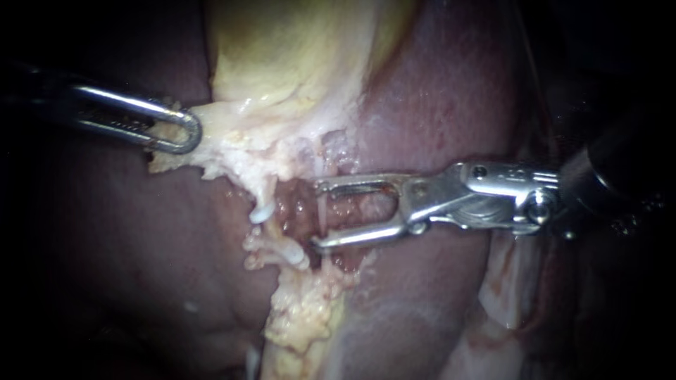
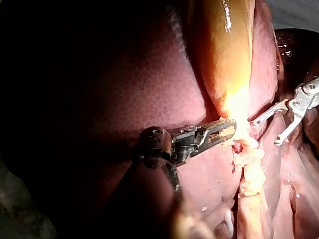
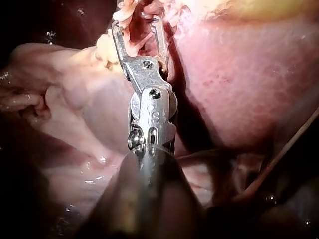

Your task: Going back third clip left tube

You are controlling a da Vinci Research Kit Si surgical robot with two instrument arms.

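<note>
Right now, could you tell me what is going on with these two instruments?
My left instrument holds the pale tissue at the gallbladder's lower end, jaws shut on it. My right instrument sits with its jaws open over raw reddish tissue beside the liver, gripping nothing.

Tube: we see a thin, pale strand (image 1: 322, 211), standing upright in the endoscope view.
Place: it crosses the gap between the open jaws of our right instrument (image 1: 316, 215), close to their tips; we cannot tell whether either jaw touches it.
Clips: two glossy white pieces (image 1: 261, 211) lie near the strand, on its left; we cannot say for sure they are clips.
</note>
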